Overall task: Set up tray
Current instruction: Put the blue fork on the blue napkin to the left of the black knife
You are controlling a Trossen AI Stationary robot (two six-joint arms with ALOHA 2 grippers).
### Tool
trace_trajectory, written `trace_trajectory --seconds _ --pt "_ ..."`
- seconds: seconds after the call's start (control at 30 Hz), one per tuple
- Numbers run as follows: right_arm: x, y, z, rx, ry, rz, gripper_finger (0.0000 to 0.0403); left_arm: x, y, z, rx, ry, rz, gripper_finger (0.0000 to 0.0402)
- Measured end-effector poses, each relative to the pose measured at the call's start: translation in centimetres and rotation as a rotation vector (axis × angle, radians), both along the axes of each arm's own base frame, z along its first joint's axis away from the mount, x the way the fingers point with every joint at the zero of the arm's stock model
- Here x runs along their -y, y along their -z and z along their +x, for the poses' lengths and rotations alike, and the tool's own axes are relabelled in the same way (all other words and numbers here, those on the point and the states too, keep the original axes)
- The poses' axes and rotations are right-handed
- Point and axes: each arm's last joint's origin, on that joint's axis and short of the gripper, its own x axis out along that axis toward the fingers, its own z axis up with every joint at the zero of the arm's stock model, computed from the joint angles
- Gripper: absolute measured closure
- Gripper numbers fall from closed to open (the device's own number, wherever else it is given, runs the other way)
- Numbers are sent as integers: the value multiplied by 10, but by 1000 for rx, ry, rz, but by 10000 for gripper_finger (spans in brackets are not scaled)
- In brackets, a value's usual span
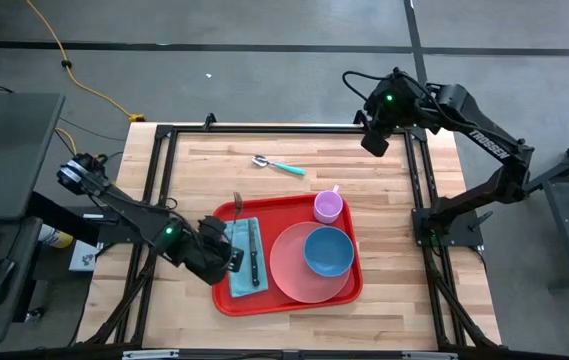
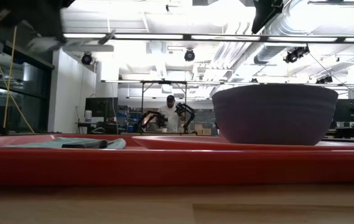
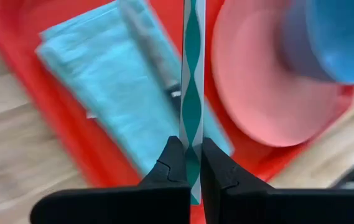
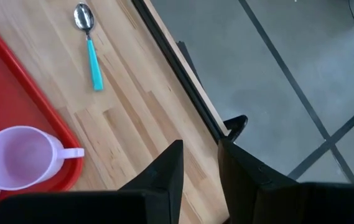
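Note:
The red tray [image 1: 264, 205] lies mid-table; its near rim [image 2: 164, 168] fills the low view. On it are a folded teal napkin [image 1: 244, 265] with a dark knife [image 1: 254, 255] on top, a pink plate [image 1: 289, 270] carrying a blue bowl [image 1: 327, 250], and a lilac cup [image 1: 328, 207]. My left gripper [image 1: 230, 255] is over the tray's left side, shut on a thin utensil with a teal-and-white handle [image 3: 192, 62]. A teal-handled spoon [image 1: 279, 166] lies on the bare wood beyond the tray. My right gripper [image 1: 374, 140] waits above the table's far right corner, narrowly open. My left gripper pinches the utensil's handle [image 3: 193, 134] between its two fingers, at the end nearest the wrist. The utensil runs straight out along the fingers, over the napkin [image 3: 108, 81] and toward the tray's far edge. I cannot tell whether its far end rests on anything.
Black frame rails [image 1: 159, 190] run along the table's left, right and far edges. Bare wood lies between the tray and the far rail, where the spoon [image 4: 89, 50] rests, and to the tray's right. A person stands far off in the room [image 2: 170, 115].

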Motion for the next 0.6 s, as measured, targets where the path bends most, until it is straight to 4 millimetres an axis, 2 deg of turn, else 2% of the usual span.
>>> trace_trajectory --seconds 0.13,0.3,0.5,0.6 --pt "0 1 -1 -10 0 6 325 0 -6 15 -23 -27 27 367" --pt "-1 2 -2 -17 12 19 325 -1 12 29 -117 -44 34 368" --pt "-3 -2 -6 -13 -2 2 325 5 34 37 -208 -36 48 367" --pt "-5 -4 -9 -3 -2 -6 325 7 38 39 -224 -35 41 368"
